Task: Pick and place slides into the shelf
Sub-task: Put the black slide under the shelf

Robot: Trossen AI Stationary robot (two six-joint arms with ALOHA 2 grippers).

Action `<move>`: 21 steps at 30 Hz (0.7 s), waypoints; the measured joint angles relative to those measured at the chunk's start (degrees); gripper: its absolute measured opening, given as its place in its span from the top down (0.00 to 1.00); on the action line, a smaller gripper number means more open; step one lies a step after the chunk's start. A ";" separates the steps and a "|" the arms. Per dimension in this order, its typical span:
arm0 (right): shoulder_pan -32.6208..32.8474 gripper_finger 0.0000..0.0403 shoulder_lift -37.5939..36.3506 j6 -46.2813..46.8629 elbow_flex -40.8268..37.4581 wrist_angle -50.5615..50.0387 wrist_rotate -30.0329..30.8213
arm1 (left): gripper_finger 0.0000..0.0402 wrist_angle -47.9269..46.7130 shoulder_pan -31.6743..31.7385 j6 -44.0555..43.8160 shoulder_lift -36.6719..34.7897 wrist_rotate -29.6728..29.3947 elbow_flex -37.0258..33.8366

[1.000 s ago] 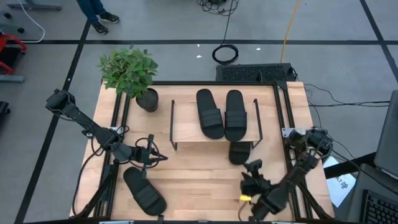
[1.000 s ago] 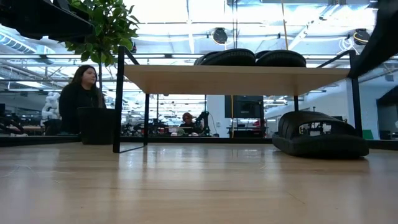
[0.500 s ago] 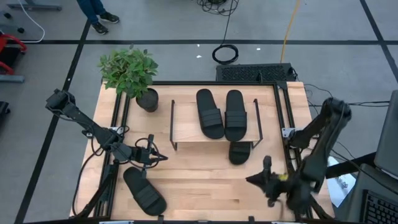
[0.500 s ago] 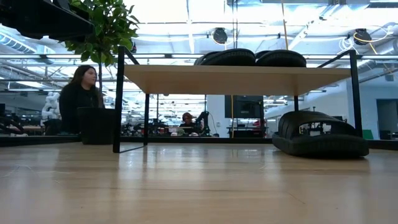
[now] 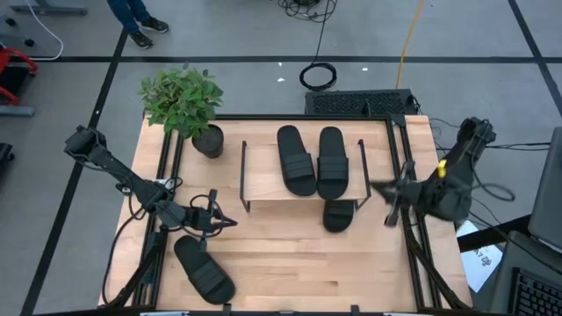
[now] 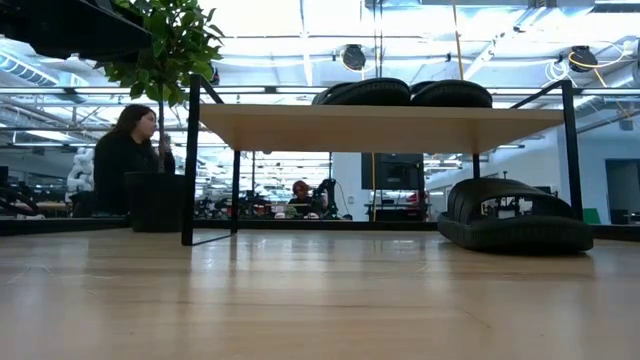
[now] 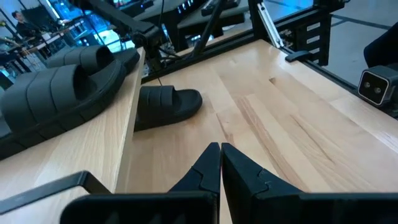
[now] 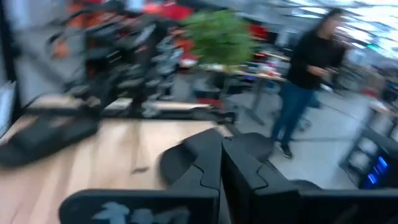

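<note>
High view shows the shelf (image 5: 263, 175) standing in the middle of the wooden surface (image 5: 290, 263), with two black slides (image 5: 296, 159) lying side by side on the right part of its light-wood top board. A third slide (image 5: 339, 213) lies on the surface just beside the shelf's front right corner, partly tucked under the board; the low view shows it resting flat on the wood below the board's right end (image 6: 513, 217). The fourth slide (image 5: 203, 269) lies at a slant near the front left of the surface, well apart from the shelf. The left claw (image 5: 230, 221) hangs between that slide and the shelf's front left corner, pointing toward the middle of the surface; its fingers (image 7: 202, 174) are pressed together and hold nothing. The right claw (image 5: 376, 186) is at the right edge of the surface, level with the shelf's right side, its arm reaching in from outside the frame; its fingers (image 8: 211, 168) are closed together and empty. A potted plant (image 5: 182, 101) stands at the back left corner of the surface, beside the shelf.
</note>
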 joint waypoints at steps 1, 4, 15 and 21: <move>0.00 1.00 -1.53 0.73 0.00 -0.10 1.94 | 0.96 0.35 0.00 0.37 0.00 -0.01 0.00; 0.02 1.00 -5.39 1.20 0.00 -0.41 6.97 | 0.96 1.07 0.00 1.29 0.02 0.00 0.00; -0.35 1.00 -18.25 0.45 0.00 -13.64 -13.99 | 0.96 1.16 0.00 2.48 0.00 0.01 0.00; -2.58 1.00 -21.71 -8.07 0.00 -13.06 -31.57 | 0.96 2.71 0.00 5.15 0.01 0.02 0.00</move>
